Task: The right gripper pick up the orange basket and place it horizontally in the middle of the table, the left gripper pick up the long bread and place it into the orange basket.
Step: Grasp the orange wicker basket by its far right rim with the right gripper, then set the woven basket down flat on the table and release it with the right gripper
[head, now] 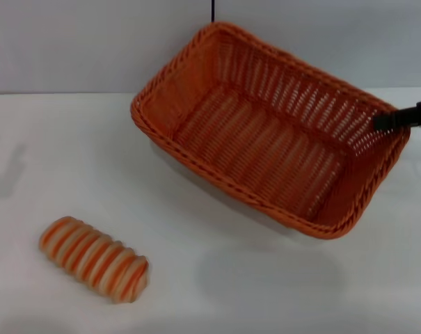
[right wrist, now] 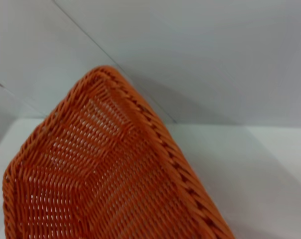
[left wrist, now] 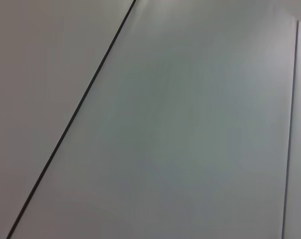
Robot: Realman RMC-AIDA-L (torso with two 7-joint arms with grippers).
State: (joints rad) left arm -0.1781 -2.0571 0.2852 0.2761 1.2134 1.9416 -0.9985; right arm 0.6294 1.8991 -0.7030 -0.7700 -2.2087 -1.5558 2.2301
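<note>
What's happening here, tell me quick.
The right gripper has hold of the orange basket by its right-hand rim; the basket looks tilted and lifted off the table, a shadow showing beneath it. The long bread lies untouched at the front left. The left gripper is out of sight.

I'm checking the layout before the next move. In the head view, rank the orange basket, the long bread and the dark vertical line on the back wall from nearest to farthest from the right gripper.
From the right gripper, at the basket's right end:
1. Orange basket: its right rim meets the gripper.
2. Dark wall line: behind the basket, upper middle.
3. Long bread: front left on the table, clearly farthest.
</note>
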